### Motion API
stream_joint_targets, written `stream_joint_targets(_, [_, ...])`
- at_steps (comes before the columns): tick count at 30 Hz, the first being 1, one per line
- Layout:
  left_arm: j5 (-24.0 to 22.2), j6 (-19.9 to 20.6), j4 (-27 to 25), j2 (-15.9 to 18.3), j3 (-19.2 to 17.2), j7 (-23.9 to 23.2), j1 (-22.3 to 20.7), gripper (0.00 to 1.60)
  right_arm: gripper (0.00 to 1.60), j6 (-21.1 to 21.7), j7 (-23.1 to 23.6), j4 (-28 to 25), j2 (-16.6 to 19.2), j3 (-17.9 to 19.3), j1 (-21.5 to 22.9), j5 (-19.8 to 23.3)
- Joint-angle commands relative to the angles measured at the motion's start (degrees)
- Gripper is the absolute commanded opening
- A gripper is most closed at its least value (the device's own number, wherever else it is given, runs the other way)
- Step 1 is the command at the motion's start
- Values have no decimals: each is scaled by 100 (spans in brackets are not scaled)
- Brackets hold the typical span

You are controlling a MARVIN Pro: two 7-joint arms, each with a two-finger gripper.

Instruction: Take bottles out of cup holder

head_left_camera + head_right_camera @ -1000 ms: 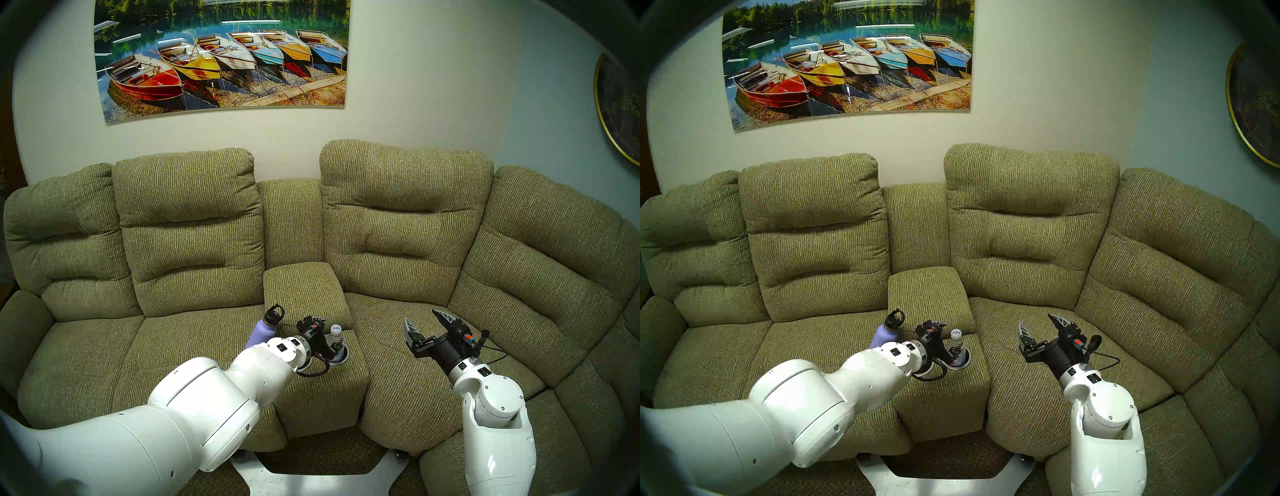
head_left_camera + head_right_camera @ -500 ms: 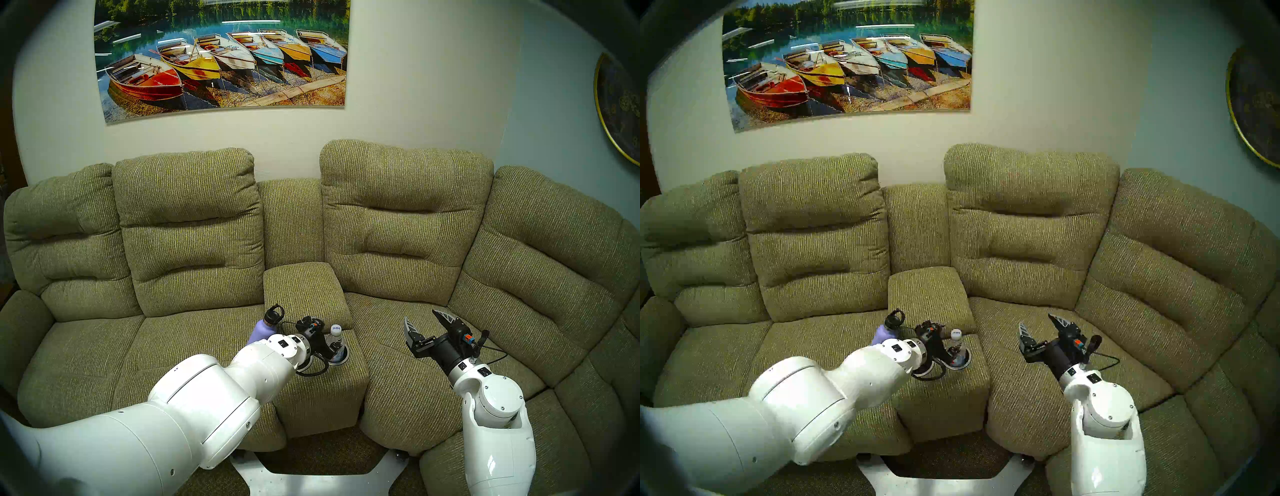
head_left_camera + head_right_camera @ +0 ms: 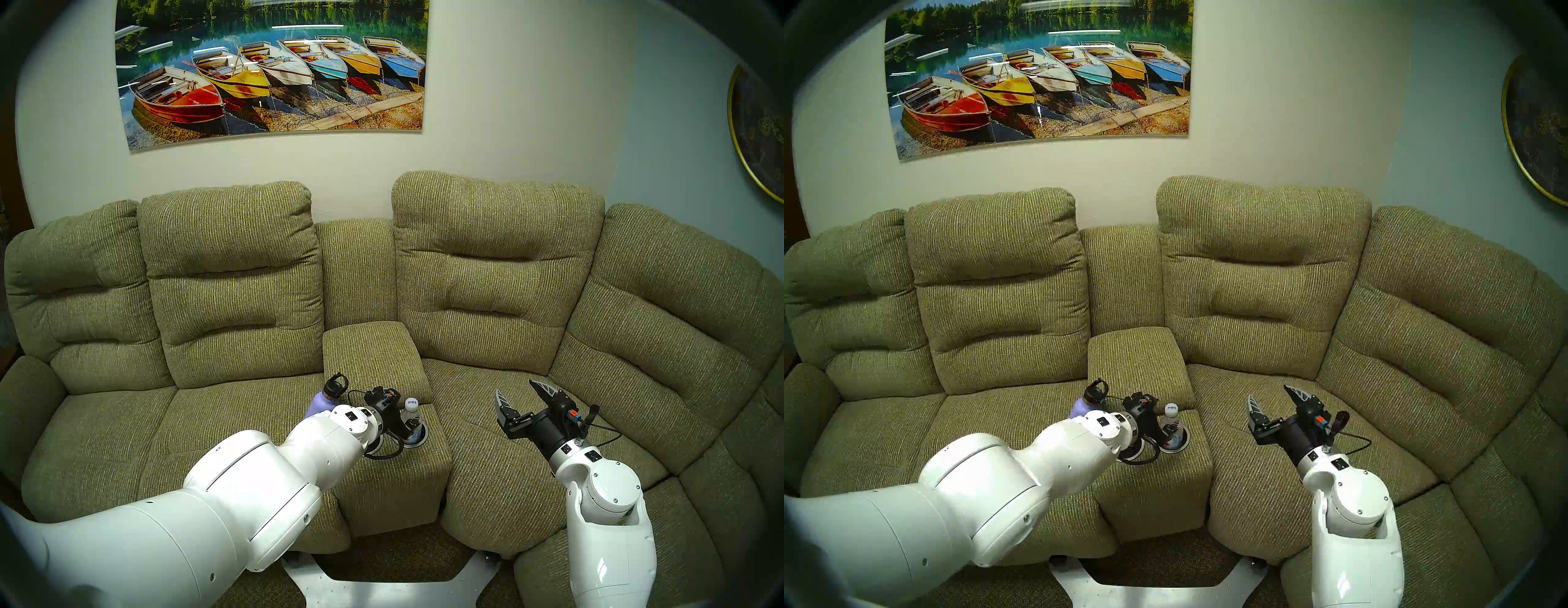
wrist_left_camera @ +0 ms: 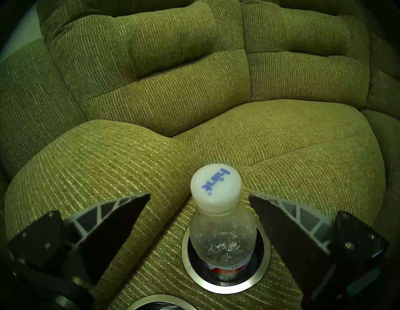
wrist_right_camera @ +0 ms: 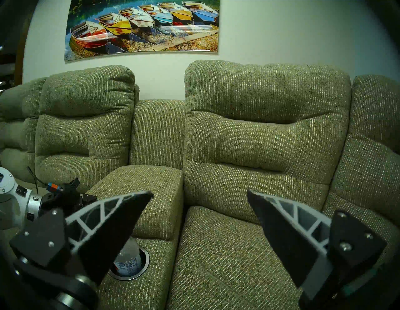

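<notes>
A clear plastic bottle point(image 4: 221, 236) with a white cap stands upright in a silver-rimmed cup holder point(image 4: 227, 290) in the olive console. It also shows in the head view point(image 3: 410, 406) and the right wrist view point(image 5: 127, 257). My left gripper point(image 4: 199, 194) is open, one finger on each side of the bottle's neck, not touching it. The rim of a second recess point(image 4: 160, 301) shows at the bottom edge. A lavender flask point(image 3: 319, 404) with a black loop cap rests on the left seat beside the console, its lower part hidden by my left wrist. My right gripper point(image 3: 515, 386) is open and empty above the right seat.
The padded console lid point(image 3: 371, 352) rises just behind the cup holder. Olive sofa seats point(image 3: 500, 467) lie on both sides, backrests behind. My left forearm point(image 3: 254, 488) crosses the left seat front. A framed boat picture point(image 3: 271, 72) hangs on the wall.
My left wrist has crept slightly forward and right toward the clear bottle. The bottle, the flask and my right arm have not moved.
</notes>
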Motion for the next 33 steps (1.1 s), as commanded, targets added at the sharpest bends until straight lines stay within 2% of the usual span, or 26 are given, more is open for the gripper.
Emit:
stream_joint_targets(1, [33, 42, -83, -94, 27, 28, -127, 160, 160, -26, -1, -99, 14, 10, 42, 7])
stream_joint_targets(6, [59, 85, -85, -106, 44, 64, -122, 160, 160, -27, -1, -97, 14, 10, 43, 7])
stream_joint_targets(7, [63, 97, -85, -111, 46, 78, -119, 113, 160, -27, -1, -96, 14, 10, 44, 7])
stream_joint_targets(8, [82, 106, -84, -112, 63, 98, -117, 77, 160, -27, -1, -95, 14, 10, 44, 7])
stream_joint_targets(9, [87, 114, -84, -113, 64, 107, -114, 30, 160, -27, -1, -95, 14, 10, 44, 7])
stream_joint_targets(10, [88, 118, -86, -111, 64, 106, -112, 0, 160, -27, -1, -94, 14, 10, 44, 7])
stream_joint_targets(21, [133, 41, -121, -100, 103, 110, -93, 0, 160, -29, 0, -97, 14, 11, 44, 7])
stream_joint_targets(33, [113, -631, -226, 89, 47, 176, 124, 0, 160, -27, -1, -132, 11, 13, 28, 6])
